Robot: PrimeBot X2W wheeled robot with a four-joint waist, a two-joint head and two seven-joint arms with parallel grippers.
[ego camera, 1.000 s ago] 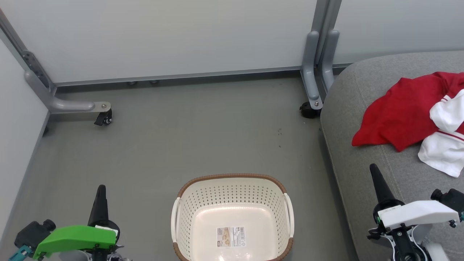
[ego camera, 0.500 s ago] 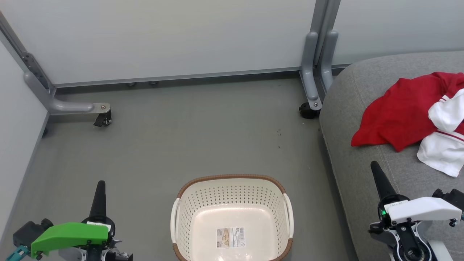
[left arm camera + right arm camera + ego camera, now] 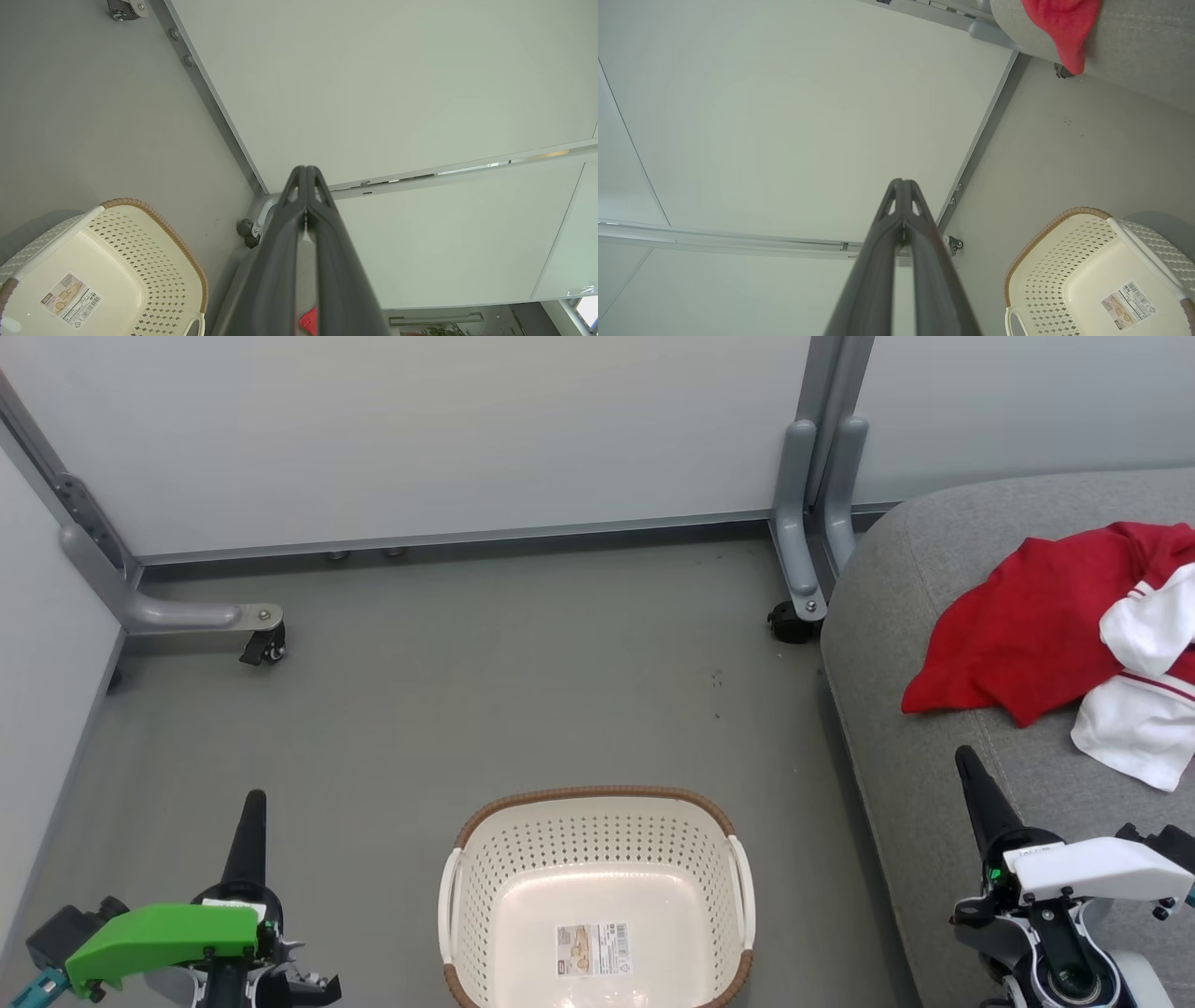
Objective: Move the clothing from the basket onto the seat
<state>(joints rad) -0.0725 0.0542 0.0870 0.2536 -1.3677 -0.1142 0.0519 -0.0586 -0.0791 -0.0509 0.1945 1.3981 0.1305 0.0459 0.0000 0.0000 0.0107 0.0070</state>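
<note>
**Basket empty, red garments on seat, both grippers closed and low**

Left arm: low at the lower left of the head view, green wrist cover toward the camera. The left gripper [image 3: 253,805] points up the frame over bare grey floor [image 3: 467,709], well left of the basket. In the head view the fingers overlap as a single dark spike. The left wrist view adds the detail: the left gripper [image 3: 306,171] has its fingertips pressed together, nothing between them, aimed at the pale partition panel [image 3: 373,93].

Centre: the basket [image 3: 597,795] stands upright on the floor between the two arms. Its inside holds no cloth, just a paper label [image 3: 593,948] on the bottom. Its brown rim also shows in the left wrist view [image 3: 154,224] and the right wrist view [image 3: 1045,233].

Right arm: white wrist cover at the lower right. The right gripper [image 3: 964,761] points up the frame over the front of the grey seat [image 3: 934,784], short of the cloth. The right wrist view shows the right gripper [image 3: 902,183] shut tip to tip and empty.

The clothing [image 3: 1027,635] lies crumpled on the seat at the right edge, red with white parts [image 3: 1134,728], apart from both grippers. The right wrist view adds a red corner [image 3: 1059,23] hanging over the seat's [image 3: 1134,32] rounded edge.
</note>
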